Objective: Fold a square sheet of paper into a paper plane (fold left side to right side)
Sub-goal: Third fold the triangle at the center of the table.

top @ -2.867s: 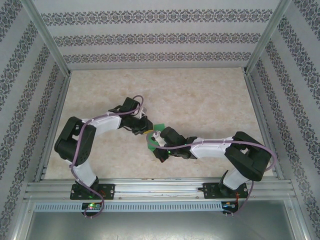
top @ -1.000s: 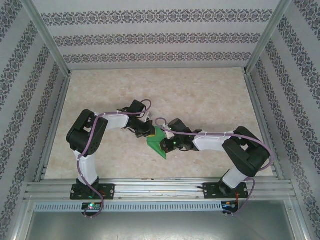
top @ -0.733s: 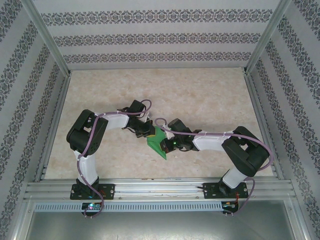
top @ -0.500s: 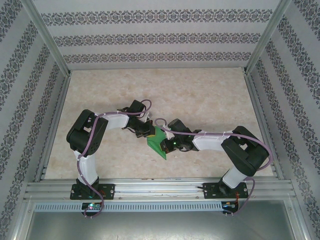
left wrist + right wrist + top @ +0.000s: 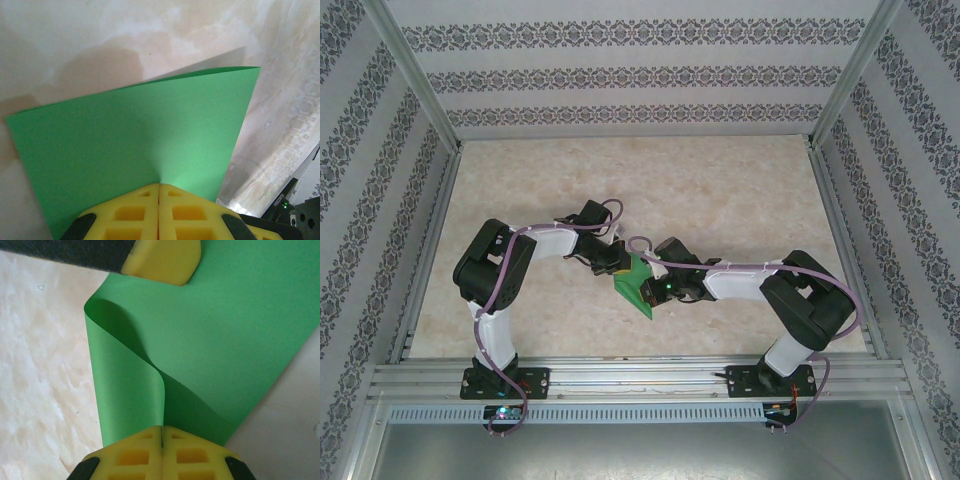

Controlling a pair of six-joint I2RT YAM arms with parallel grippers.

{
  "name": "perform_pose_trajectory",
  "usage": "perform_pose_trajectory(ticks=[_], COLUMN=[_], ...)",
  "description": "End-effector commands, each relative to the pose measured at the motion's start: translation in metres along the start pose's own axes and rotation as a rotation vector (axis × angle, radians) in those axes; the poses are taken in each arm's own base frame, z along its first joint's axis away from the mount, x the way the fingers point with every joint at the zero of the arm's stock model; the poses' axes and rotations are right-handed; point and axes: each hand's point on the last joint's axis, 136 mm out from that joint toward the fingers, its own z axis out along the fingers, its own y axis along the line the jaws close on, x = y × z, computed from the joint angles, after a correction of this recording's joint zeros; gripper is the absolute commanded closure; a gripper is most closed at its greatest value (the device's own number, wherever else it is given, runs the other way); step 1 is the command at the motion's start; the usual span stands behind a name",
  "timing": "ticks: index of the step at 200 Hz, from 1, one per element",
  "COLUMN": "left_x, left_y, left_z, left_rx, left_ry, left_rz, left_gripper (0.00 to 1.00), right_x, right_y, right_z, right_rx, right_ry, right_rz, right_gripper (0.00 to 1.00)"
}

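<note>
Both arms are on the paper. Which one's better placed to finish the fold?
Probably right. The right gripper is shut on the curled-over flap of the paper, with the bend just ahead of it. The left gripper pinches a flat edge, so it looks better suited to anchoring.

In the left wrist view, the near edge of the thin bright green sheet of paper (image 5: 135, 130) is hidden behind the left gripper (image 5: 159, 187), whose yellow ribbed fingers (image 5: 127, 215) are cut off at the bottom. In the right wrist view, the paper is cut off at the top and right. The right gripper (image 5: 162, 430) is cut off at the bottom, and a yellow pad (image 5: 161, 261) of the left gripper is cut off at the top. In the top view, part of the paper is covered by both grippers. Their fingertips are too small to be told apart.
</note>
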Motion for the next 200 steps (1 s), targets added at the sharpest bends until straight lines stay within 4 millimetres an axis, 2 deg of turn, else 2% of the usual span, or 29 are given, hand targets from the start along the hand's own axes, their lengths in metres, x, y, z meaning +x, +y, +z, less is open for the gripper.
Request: perform_pose_trajectory(ticks=[1, 20, 55, 200], left_x=[0.017, 0.017, 0.017, 0.018], left_y=[0.038, 0.038, 0.040, 0.040], left_z=[0.013, 0.013, 0.013, 0.014], left_rx=[-0.144, -0.147, -0.149, -0.151], left_ry=[0.042, 0.041, 0.039, 0.042], left_rz=[-0.052, -0.051, -0.053, -0.053], left_gripper=[0.92, 0.92, 0.92, 0.92], right_x=[-0.007, -0.009, -0.008, -0.011], right_y=[-0.001, 0.007, 0.010, -0.001], right_z=[-0.002, -0.007, -0.011, -0.003], right_rx=[0.010, -0.023, -0.032, 0.021], right_ry=[-0.011, -0.017, -0.022, -0.011], right_rz=[-0.006, -0.023, -0.029, -0.013], right_gripper=[1.00, 1.00, 1.00, 1.00])
